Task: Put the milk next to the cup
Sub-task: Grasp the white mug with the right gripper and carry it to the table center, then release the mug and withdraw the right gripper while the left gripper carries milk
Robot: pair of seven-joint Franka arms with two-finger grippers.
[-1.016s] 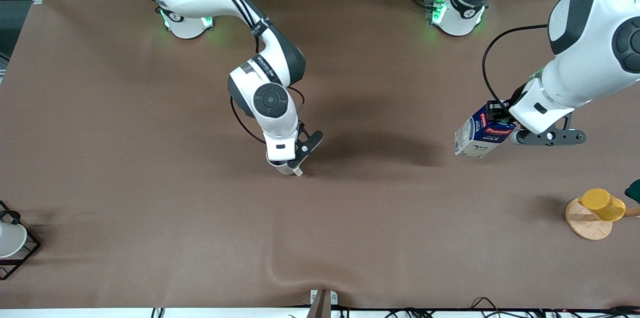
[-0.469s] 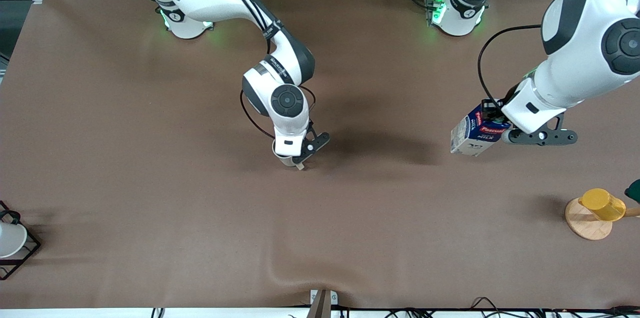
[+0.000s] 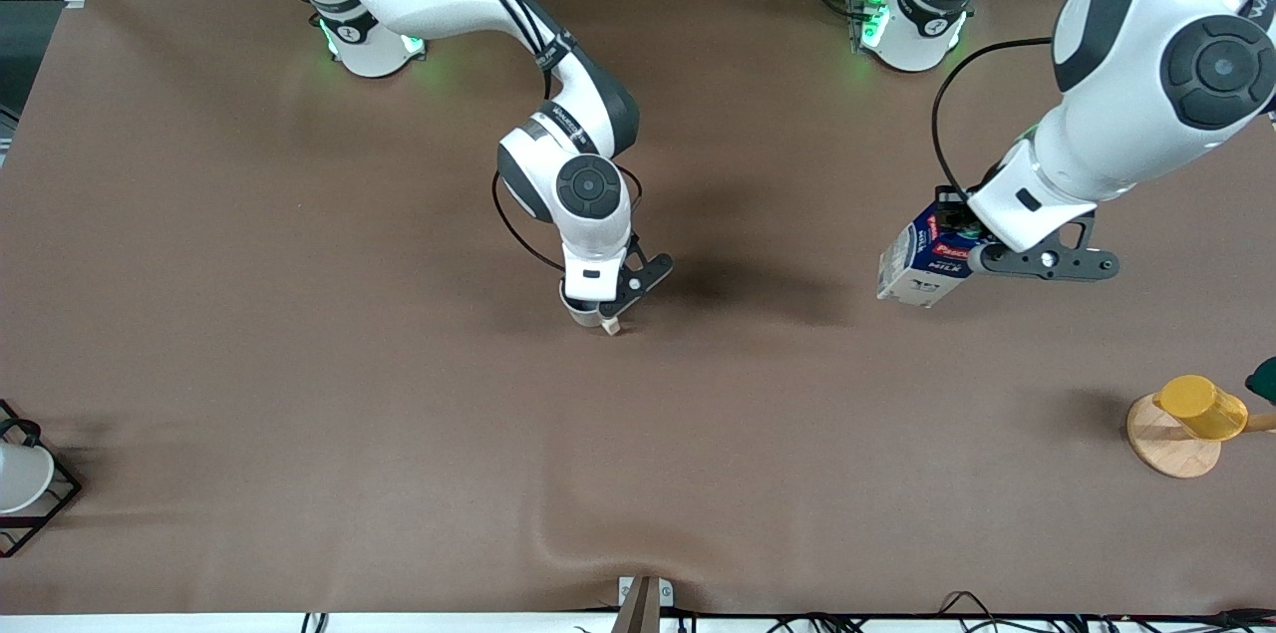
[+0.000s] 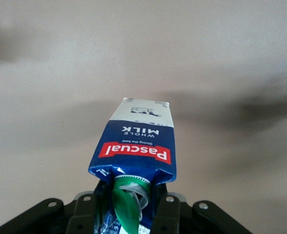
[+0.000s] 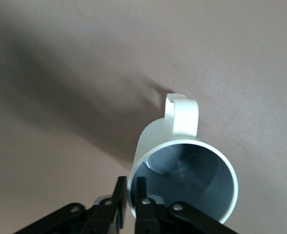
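Observation:
My left gripper (image 3: 965, 246) is shut on the milk (image 3: 922, 264), a dark blue and white carton with a red label band, held tilted above the brown table toward the left arm's end. In the left wrist view the milk (image 4: 136, 148) hangs from my left gripper (image 4: 129, 207), its green cap between the fingers. My right gripper (image 3: 596, 306) is just opening around the wall of the cup (image 3: 601, 318), a cream-white mug at the table's middle. In the right wrist view the cup (image 5: 185, 165) shows its grey inside and its handle, with one finger inside the rim at my right gripper (image 5: 130, 197).
A yellow cup (image 3: 1201, 407) hangs on a wooden mug stand with a round base at the left arm's end, nearer the front camera. A plain white cup in a black wire frame (image 3: 25, 478) stands at the right arm's end. The brown table cloth (image 3: 399, 414) has a wrinkle at its near edge.
My right gripper has moved with the cup toward the left arm's end. My left gripper has carried the milk a little toward the table's middle.

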